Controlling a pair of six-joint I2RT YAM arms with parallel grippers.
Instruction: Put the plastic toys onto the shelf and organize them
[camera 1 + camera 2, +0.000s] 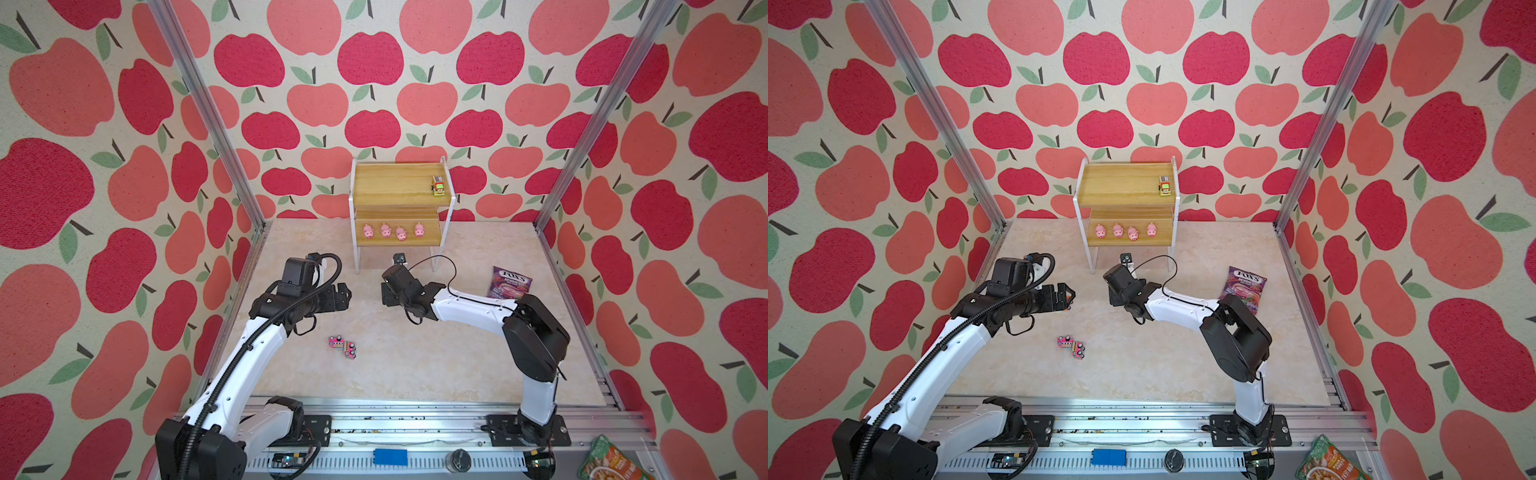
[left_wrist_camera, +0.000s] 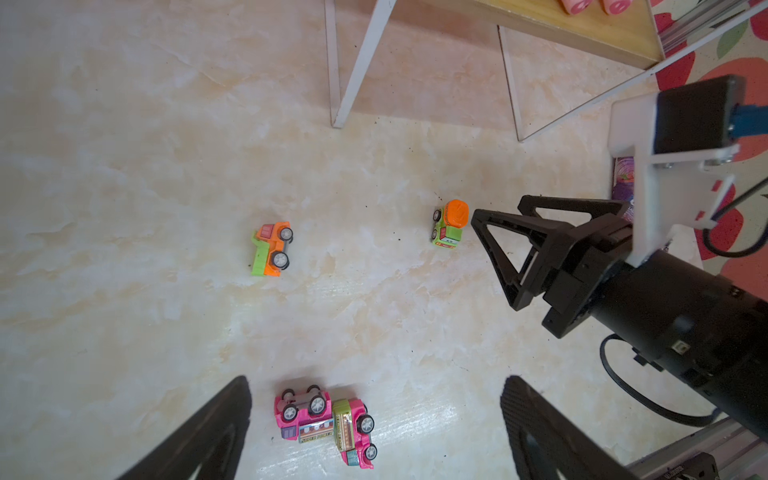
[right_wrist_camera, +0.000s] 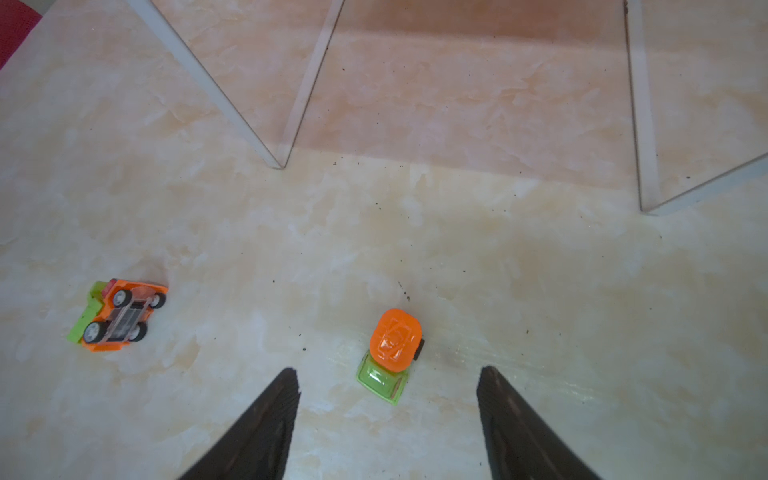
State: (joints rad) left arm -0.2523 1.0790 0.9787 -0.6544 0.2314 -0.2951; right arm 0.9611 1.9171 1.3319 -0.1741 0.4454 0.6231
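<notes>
The shelf [image 1: 395, 178] stands at the back, with several pink pigs [image 1: 392, 231] in a row on its lower board and one truck [image 1: 438, 185] at the right end of the top board. Two pink trucks [image 1: 343, 347] lie tipped together on the table; my left gripper [image 2: 376, 382] hovers open above them. An orange-and-green mixer truck [image 3: 392, 353] stands upright just past the tips of my open right gripper [image 3: 388, 372], nothing held. An orange-green truck [image 2: 272, 248] lies on its side between the arms. Both arms hide these two trucks in the top views.
A purple candy bag [image 1: 509, 282] lies at the right, behind the right arm. The shelf's white legs [image 3: 216, 83] stand close beyond the right gripper. A snack packet [image 1: 611, 461] sits outside the front rail. The two grippers face each other mid-table, a short gap apart.
</notes>
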